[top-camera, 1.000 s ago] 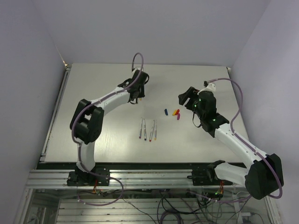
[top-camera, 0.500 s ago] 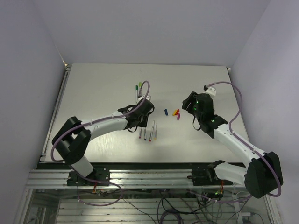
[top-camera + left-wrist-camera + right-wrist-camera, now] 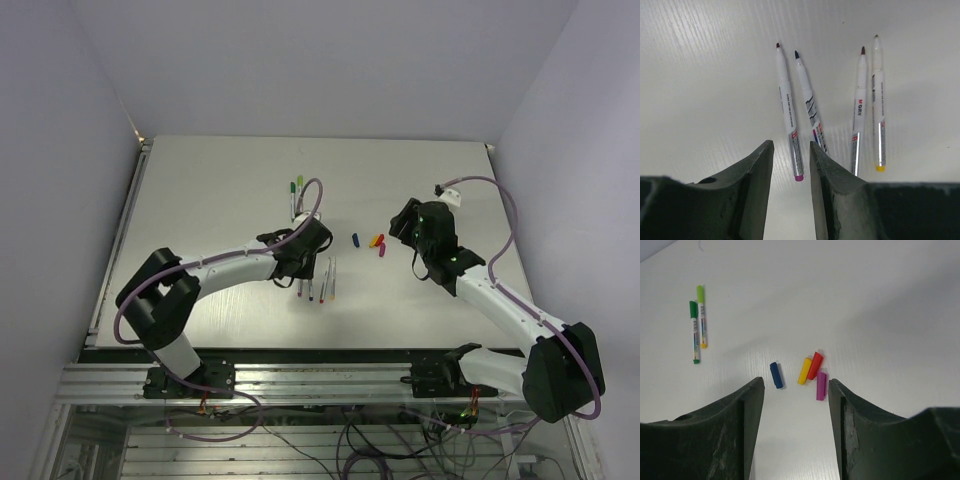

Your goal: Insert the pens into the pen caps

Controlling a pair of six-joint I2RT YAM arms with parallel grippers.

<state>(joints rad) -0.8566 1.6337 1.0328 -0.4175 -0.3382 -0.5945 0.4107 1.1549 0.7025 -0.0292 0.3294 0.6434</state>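
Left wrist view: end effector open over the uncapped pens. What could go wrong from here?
The left end effector frames the thin white purple-ended pen, whose dark-tipped white neighbour lies alongside; closing may pinch or roll both. The stubby yellow plastic cap, red cap and purple cap are bunched together, so the right end effector may scatter them.

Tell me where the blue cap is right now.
In the top view, the blue cap lies mid-table, just left of the yellow cap, up and right of the four uncapped pens.
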